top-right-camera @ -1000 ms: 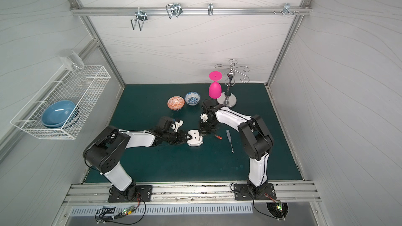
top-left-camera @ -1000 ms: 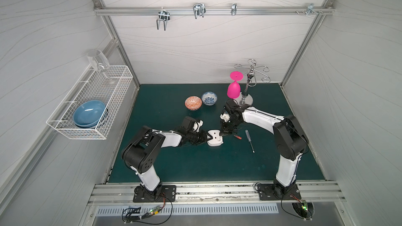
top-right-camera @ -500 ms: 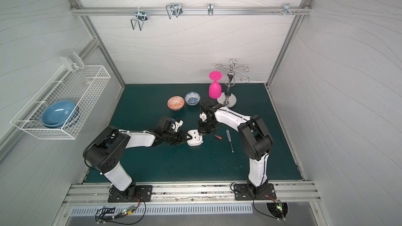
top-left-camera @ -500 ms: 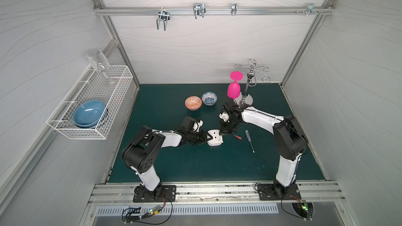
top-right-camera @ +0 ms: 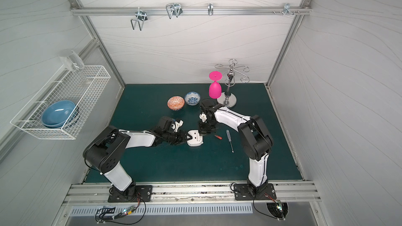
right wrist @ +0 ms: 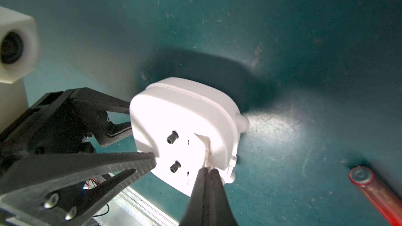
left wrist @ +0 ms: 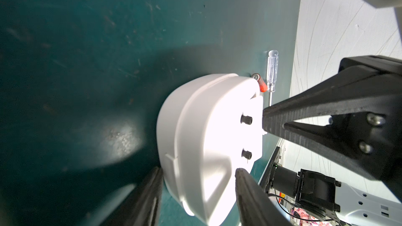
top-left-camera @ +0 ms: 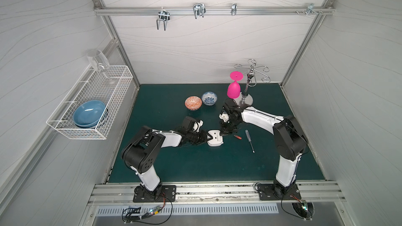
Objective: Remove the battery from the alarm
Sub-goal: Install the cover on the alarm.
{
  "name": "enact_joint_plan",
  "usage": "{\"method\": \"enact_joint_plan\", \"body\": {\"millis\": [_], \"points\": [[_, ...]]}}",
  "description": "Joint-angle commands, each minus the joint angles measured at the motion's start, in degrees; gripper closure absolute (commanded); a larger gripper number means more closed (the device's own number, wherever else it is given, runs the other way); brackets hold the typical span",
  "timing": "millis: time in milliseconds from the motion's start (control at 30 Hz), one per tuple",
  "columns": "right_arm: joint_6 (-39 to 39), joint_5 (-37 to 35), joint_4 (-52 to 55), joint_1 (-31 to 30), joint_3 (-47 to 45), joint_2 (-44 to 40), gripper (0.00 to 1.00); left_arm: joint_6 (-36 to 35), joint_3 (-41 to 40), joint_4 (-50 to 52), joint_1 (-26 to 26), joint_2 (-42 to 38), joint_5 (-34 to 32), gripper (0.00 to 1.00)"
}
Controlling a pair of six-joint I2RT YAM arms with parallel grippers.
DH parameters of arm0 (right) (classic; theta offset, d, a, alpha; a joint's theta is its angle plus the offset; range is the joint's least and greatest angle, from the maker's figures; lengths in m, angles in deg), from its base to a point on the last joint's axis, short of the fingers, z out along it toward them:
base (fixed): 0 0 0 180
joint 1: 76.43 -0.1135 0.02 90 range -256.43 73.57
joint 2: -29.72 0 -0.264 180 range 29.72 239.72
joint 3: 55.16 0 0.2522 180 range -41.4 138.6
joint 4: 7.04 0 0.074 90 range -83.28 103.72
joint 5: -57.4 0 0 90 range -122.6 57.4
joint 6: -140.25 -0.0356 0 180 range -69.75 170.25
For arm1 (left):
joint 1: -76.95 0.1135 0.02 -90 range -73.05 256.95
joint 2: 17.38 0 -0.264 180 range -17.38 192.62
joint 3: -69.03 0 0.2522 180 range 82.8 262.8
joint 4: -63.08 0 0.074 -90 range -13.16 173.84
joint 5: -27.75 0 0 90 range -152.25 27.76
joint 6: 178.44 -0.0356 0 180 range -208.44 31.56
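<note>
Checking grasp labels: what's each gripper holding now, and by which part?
Left gripper: the alarm, pinched at one edge, fingers on back and opposite face. Right gripper: shut, holding nothing, tips at the alarm's back.

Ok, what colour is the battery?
The battery is red-orange, clearest in the right wrist view.

Middle of mat (top-left-camera: 195, 166): alarm (top-left-camera: 215, 139), back upward. At its 3 o'clock, near, battery (top-left-camera: 237, 136); just past that, screwdriver (top-left-camera: 248, 136), tip toward 6. At 11 o'clock, well apart, bowl (top-left-camera: 193, 102), with smaller bowl (top-left-camera: 209, 98) just beside at its 3. At 1 o'clock, glass stand (top-left-camera: 248, 100), goblet (top-left-camera: 233, 90) upside down at its 9. Far at 9 o'clock, on side wall, wire basket (top-left-camera: 80, 132) holding dish (top-left-camera: 88, 113) and wine glass (top-left-camera: 97, 61).
</note>
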Motion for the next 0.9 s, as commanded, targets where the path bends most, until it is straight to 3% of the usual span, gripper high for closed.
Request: {"method": "enact_joint_plan", "body": {"millis": [0, 867], "points": [[1.0, -0.5, 2.5, 0.1, 0.4, -0.4, 0.98, -0.5, 0.8, -0.6, -0.3, 0.2, -0.8, 0.42], [-1.8, 3.6, 0.1, 1.7, -2.0, -1.6, 0.99, -0.3, 0.6, -0.8, -0.3, 0.0, -0.9, 0.42]]}}
